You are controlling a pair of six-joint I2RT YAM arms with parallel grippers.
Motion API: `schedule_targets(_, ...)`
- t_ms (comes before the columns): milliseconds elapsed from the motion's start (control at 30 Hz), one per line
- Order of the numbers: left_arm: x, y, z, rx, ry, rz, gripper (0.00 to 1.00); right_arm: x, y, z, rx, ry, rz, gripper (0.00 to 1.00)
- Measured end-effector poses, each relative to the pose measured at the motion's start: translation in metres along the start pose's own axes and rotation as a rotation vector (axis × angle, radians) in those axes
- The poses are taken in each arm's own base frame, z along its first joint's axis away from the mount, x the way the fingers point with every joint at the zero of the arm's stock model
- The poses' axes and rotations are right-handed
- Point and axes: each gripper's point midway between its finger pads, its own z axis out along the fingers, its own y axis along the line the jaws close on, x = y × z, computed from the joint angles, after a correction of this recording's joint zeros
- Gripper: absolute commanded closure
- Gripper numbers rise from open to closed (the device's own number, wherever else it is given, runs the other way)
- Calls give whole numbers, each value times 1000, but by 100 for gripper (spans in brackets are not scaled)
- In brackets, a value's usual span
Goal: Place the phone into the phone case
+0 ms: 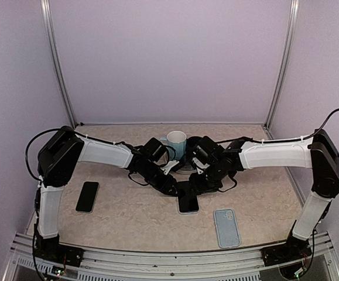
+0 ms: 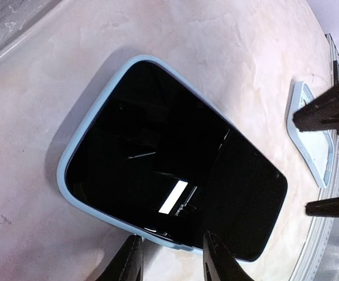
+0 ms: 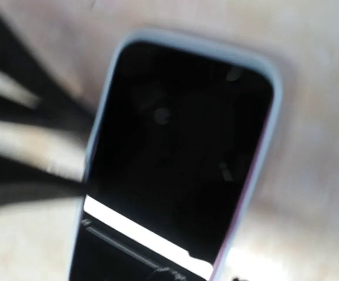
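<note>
The left pincer is down low by the long side of the phone. Its two fingers stand apart, and one of them goes a little over the edge of the glass. It is let go, with nothing squeezed between them. The right pincer comes in from the other side. In the left wrist view its two dark fingers are spread wide, so it is let go too. From above, both pincers meet over the phone.

The table is the biggest thing. It is pale and speckled, like stone.

A light blue mug stands behind the two pincers, near the back of the table.

The other case lies flat near the front, on the right side. It is light blue.

The phone lies flat in the middle of the table, in front of the mug. Its face is up. The glass is black and shiny, and a bright white strip of light shows in it. A light blue case hugs it. The blue rim shows around one rounded end and along one long side. I cannot tell if the other end is in. The right wrist view is blurry.

A second phone, all black, lies on the left side, well apart from the rest.
</note>
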Motion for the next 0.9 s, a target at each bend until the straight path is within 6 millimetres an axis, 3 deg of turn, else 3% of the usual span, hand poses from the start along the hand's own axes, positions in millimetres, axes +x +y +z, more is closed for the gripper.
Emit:
schedule_targets(133,0,0,0,0,0,0,63,31,-5,-5,-53,38,50,58)
schedule_targets(333,0,0,0,0,0,0,63,64,-9,11,-105,111,110,65)
schedule_targets(733,0,0,0,0,0,-1,63,65,-5,19,-150,100,131,93)
schedule_targets(900,0,0,0,1,0,0,63,65,-9,22,-113,108,134,92)
